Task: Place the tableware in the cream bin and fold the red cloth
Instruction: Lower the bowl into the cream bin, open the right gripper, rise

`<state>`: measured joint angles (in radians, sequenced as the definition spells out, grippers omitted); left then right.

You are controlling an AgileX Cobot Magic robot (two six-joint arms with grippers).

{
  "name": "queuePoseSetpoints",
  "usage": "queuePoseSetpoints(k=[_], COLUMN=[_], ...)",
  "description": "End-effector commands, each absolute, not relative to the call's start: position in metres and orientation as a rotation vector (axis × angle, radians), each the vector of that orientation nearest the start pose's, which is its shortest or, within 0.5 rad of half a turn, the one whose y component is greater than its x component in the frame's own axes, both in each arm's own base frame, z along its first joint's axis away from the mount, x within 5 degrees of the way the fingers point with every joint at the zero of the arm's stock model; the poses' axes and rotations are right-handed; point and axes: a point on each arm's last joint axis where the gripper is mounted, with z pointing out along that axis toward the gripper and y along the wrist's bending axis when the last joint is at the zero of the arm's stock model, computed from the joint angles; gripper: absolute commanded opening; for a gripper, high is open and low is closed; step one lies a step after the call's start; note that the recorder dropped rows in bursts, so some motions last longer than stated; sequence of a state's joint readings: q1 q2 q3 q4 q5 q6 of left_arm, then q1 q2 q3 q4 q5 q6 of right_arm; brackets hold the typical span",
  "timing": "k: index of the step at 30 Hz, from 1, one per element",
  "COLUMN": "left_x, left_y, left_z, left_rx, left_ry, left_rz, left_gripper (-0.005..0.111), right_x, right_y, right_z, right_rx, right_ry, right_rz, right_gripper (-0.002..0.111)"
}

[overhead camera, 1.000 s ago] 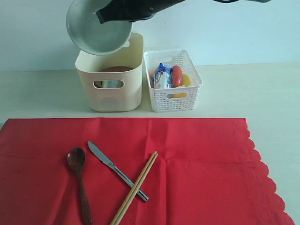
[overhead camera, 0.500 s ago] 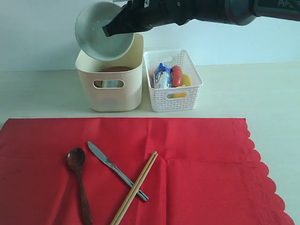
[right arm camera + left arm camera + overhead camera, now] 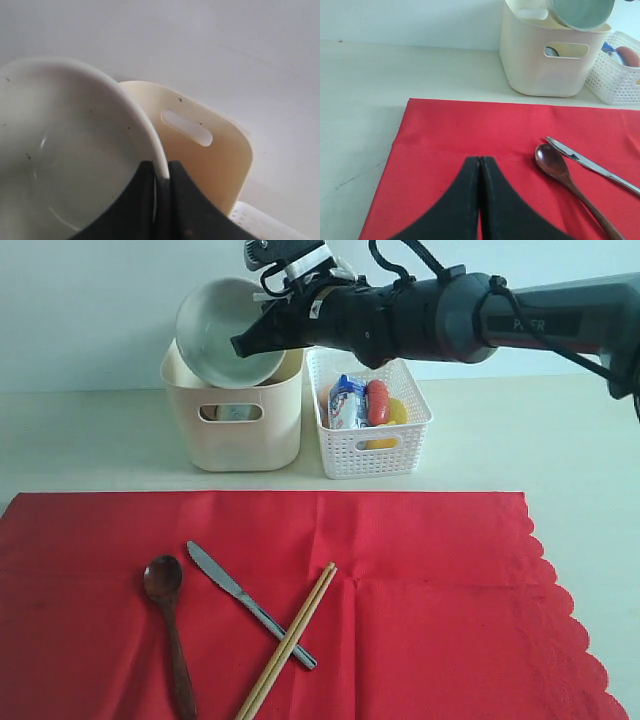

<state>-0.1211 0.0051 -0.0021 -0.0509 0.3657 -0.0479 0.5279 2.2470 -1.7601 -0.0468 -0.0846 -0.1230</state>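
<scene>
Right now everything turns on how the white bowl point(image 3: 215, 330) sits against the mouth of the cream bin point(image 3: 235, 435), in the upper left of the exterior frame. The right tool point(image 3: 245, 343) comes in from the right edge of that frame and is clamped on the bowl's rim. In the right wrist view its dark fingers point(image 3: 142, 200) pinch the rim edge-on, one inside the bowl and one outside.

The bowl hangs steeply tilted, its hollow facing the exterior camera. Its lower edge is behind the bin's front wall and its upper part is above the rim. The bin therefore lies directly beneath the bowl, which looks lined up within the opening rather than over a wall. I judge the coming move needs only a short descent and a release, with care that the tilted rim does not catch the bin's far edge.

The left tool point(image 3: 479, 165) has its fingers together on nothing, above the red cloth point(image 3: 420, 590). In the lower left of the exterior frame, the dark wooden spoon point(image 3: 168, 625), metal knife point(image 3: 250, 605) and chopsticks point(image 3: 288, 640) lie on that cloth. The knife and chopsticks cross, and the spoon lies apart from them. The spoon is nearest the left tool, so that arm looks better placed for them.
</scene>
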Motion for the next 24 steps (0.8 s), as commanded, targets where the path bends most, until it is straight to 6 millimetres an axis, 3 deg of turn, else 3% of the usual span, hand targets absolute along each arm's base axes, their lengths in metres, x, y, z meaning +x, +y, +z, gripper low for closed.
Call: queuePoseSetpoints(k=[1,6,13,24], left_x=[0.053,0.053,0.053,0.053], left_y=[-0.008,-0.008,-0.008,-0.008], left_z=[0.181,0.181,0.181,0.181], left_rx=[0.026,0.026,0.026,0.026], left_ry=[1.843,1.843,1.843,1.843], left_rz=[-0.172,-0.172,-0.172,-0.172], left_gripper=[0.000,0.000,0.000,0.000], right_x=[0.465,0.467,0.467,0.467], right_y=[0.268,0.265,0.263,0.263], right_z=[0.212,0.230,0.226,0.194], right_rx=[-0.661,-0.567,-0.626,-0.755], right_ry=[1.707,1.625,1.628,1.772], right_rz=[0.227,0.268,0.214,0.148], right_gripper=[0.000,0.000,0.000,0.000])
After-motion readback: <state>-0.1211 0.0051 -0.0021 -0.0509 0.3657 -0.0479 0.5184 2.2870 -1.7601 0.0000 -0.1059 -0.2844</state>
